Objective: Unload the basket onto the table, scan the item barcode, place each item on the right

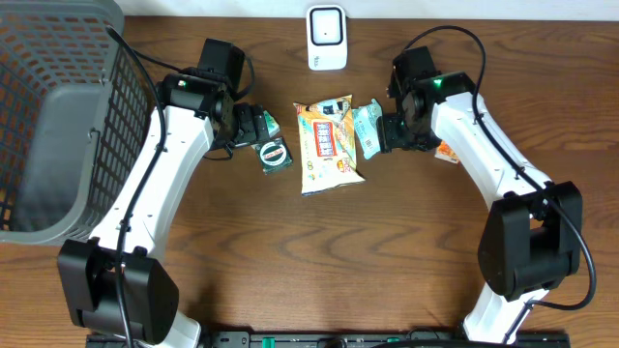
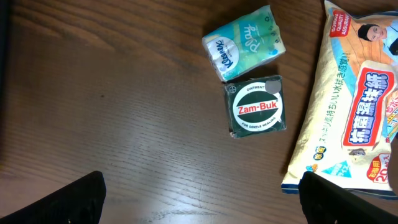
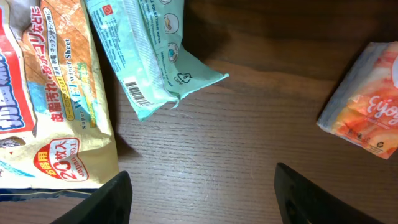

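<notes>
Right tool (image 3: 202, 183) hangs over table (image 3: 249, 130), jaws apart, gripping nothing. Teal packet (image 3: 146, 43) lies flat just ahead, barcode (image 3: 139, 92) face-up, beside yellow wipes pack (image 3: 56, 93). Orange tissue pack (image 3: 367, 106) lies well apart. Left tool (image 2: 202, 190) spread wide, empty, near Zam-Buk box (image 2: 257, 107).

The left arm (image 1: 164, 184) and right arm (image 1: 484, 145) are angling inward over a wooden counter (image 1: 387, 251) toward a large yellow wipes pack (image 1: 329, 145) lying at centre. A white scanner (image 1: 327, 39) is standing at the far edge, and a grey basket (image 1: 39, 48) is sitting far left.
</notes>
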